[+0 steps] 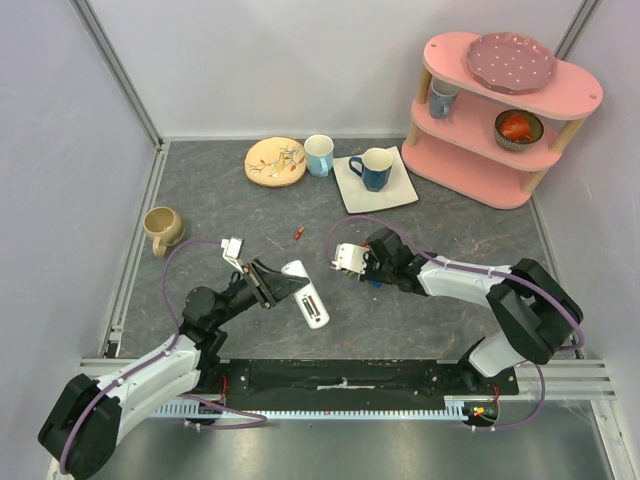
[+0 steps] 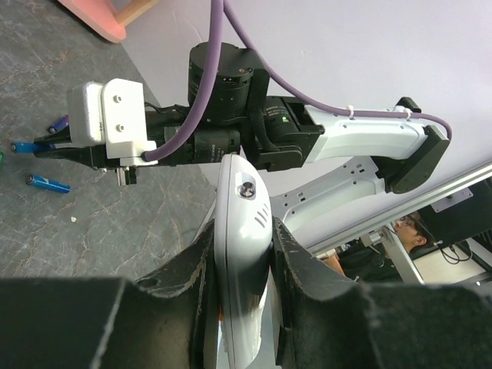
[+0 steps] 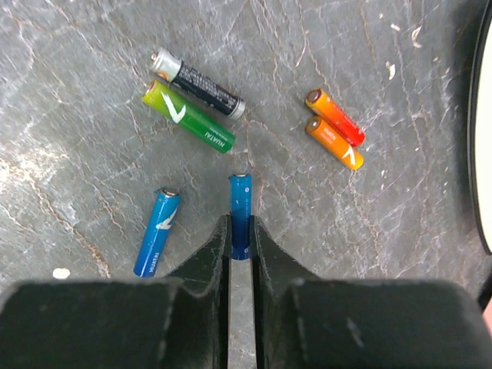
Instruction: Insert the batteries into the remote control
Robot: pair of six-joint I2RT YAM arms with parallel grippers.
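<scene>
Currently: left end effector (image 2: pixel 242 257) clamped on remote control (image 2: pixel 241 204), likely presenting it for loading; right end effector (image 3: pixel 241 240) empty over blue battery (image 3: pixel 240 198); other batteries (image 3: pixel 188 117) loose on bench (image 3: pixel 77 207).

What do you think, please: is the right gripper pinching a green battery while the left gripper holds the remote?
Not quite: the right wrist view shows the right gripper empty over a blue battery; the left gripper does hold the remote.
</scene>
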